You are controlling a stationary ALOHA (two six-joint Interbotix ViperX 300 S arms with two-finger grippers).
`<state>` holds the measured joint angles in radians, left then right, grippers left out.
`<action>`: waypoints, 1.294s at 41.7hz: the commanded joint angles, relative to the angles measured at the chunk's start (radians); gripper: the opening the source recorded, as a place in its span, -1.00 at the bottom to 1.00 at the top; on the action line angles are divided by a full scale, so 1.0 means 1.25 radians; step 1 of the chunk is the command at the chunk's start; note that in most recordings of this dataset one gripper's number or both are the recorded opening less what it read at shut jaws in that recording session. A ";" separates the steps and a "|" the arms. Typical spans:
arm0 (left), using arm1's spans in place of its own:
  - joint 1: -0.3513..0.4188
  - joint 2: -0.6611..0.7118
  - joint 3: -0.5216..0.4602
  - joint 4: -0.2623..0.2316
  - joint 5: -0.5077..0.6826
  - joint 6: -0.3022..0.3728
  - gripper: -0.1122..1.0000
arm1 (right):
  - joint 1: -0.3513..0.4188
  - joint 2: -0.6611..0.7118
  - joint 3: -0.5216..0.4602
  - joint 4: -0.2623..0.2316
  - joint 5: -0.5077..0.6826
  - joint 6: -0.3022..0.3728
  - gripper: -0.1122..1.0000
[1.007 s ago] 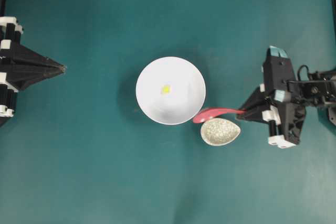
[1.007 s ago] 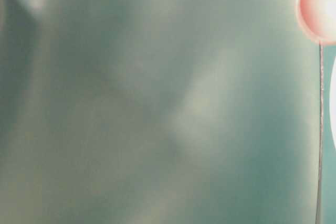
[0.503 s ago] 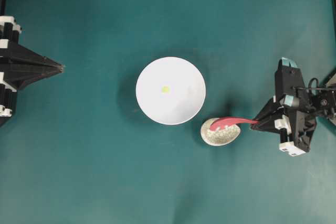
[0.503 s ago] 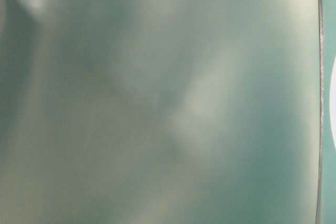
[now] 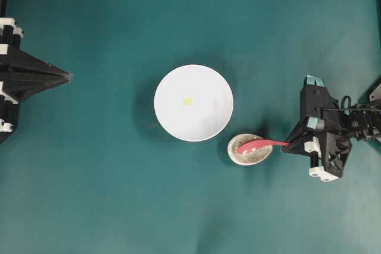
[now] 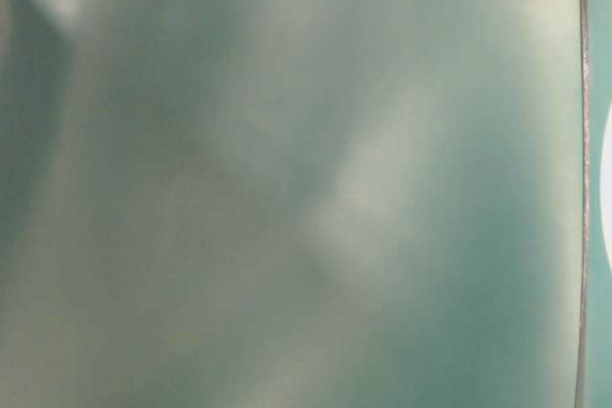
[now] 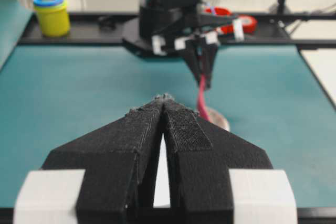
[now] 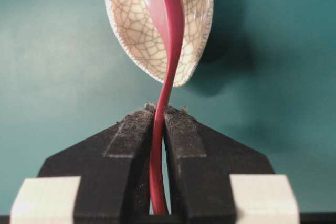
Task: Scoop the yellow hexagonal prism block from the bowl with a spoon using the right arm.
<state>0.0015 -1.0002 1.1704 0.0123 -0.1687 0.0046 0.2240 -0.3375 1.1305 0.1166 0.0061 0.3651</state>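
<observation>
Two black fingers point(image 8: 134, 145) of our right gripper point(image 8: 158, 114) pinch the handle of the spoon point(image 8: 164, 51), whose pink-red scoop lies over the speckled dish point(image 5: 250, 150) on the teal worktop point(image 5: 107, 194). Beyond that, just beside the dish, we see the bowl point(image 5: 205, 123) with the yellow hexagonal prism block point(image 5: 187, 101) inside, near its middle. Farthest off, our left gripper point(image 5: 70, 77) rests pressed together, holding nothing, well apart from the bowl.

Overhead down — left wrist view level, right steeply down, close.
</observation>
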 commanded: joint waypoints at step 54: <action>0.000 -0.009 -0.017 0.002 -0.001 0.000 -0.80 | -0.005 0.064 0.147 -0.050 -0.551 -0.099 0.19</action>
<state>0.0015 -1.0155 1.1704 0.0123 -0.1657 0.0046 0.2178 -0.2777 1.3070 0.0276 -0.6013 0.2531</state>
